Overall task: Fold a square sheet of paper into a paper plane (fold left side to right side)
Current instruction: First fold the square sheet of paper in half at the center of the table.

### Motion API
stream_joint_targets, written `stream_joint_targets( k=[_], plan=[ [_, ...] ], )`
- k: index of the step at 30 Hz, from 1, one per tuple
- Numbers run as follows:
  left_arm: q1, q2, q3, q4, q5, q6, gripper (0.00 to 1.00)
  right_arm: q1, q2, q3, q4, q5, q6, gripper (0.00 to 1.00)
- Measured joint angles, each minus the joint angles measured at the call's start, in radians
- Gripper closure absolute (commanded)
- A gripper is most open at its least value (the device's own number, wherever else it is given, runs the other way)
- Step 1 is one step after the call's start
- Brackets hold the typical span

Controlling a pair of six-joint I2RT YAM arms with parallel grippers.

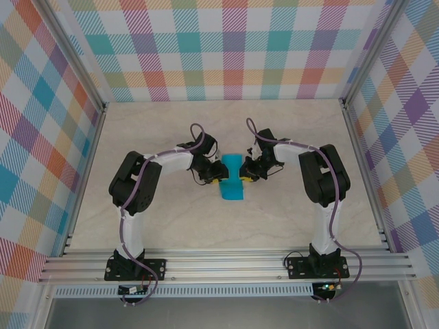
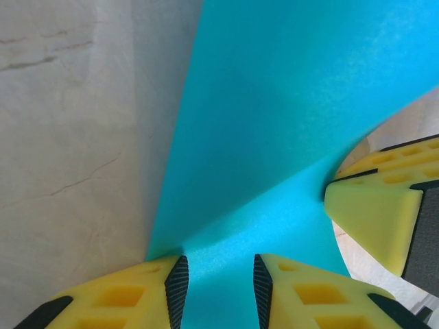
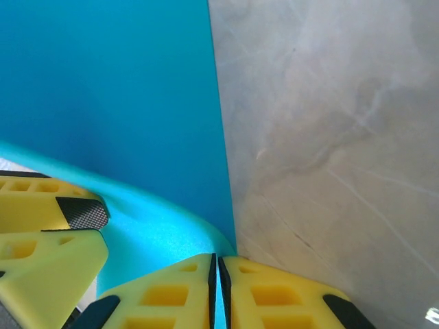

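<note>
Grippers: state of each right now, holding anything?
Left gripper: open, fingers apart with the blue paper lying between them, not clamped.
Right gripper: shut on the blue paper, pinching its edge.

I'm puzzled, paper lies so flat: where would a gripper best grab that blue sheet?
Best at the lifted edge of the square sheet of paper, where it curls up off the table: one finger above, one below, from the side. The flat part offers nothing to pinch. The right gripper is shut on such an edge.
</note>
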Motion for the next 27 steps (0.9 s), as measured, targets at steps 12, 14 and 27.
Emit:
stream_joint_targets(
  k=[12, 14, 27],
  plan=[
    [0.045, -0.073, -0.079, -0.005, -0.005, 0.015, 0.65, 0.0, 0.002, 0.005, -0.005, 0.0, 0.0, 0.87],
    [0.052, -0.089, -0.079, -0.016, 0.0, 0.019, 0.66, 0.0, 0.002, 0.005, -0.005, 0.0, -0.001, 0.87],
    [0.034, -0.01, 0.047, 0.045, 0.142, 0.026, 0.71, 0.0, 0.007, 0.015, -0.019, 0.0, -0.005, 0.87]
  ],
)
